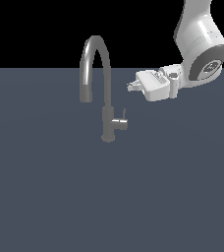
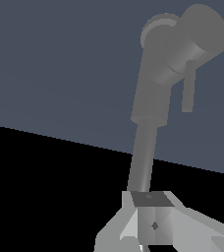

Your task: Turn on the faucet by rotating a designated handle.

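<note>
The faucet [image 1: 95, 64] is a tall grey gooseneck tap standing on the dark grey floor, with its arched spout curving toward the exterior view's left. The handle [image 1: 120, 122] is a short horizontal stub on the column's right side, with a thin lever pin [image 1: 124, 114] standing up from it. My gripper [image 1: 130, 86] hangs above and slightly right of the handle, apart from it, with its fingers pointing at the column and close together, holding nothing. In the wrist view the faucet column [image 2: 142, 157], the handle [image 2: 197, 37] and its pin [image 2: 187, 91] lie beyond the gripper [image 2: 148, 201].
The white arm [image 1: 202, 44] comes in from the upper right of the exterior view. The faucet stands on a flat dark grey surface [image 1: 109, 197] with a black background behind it.
</note>
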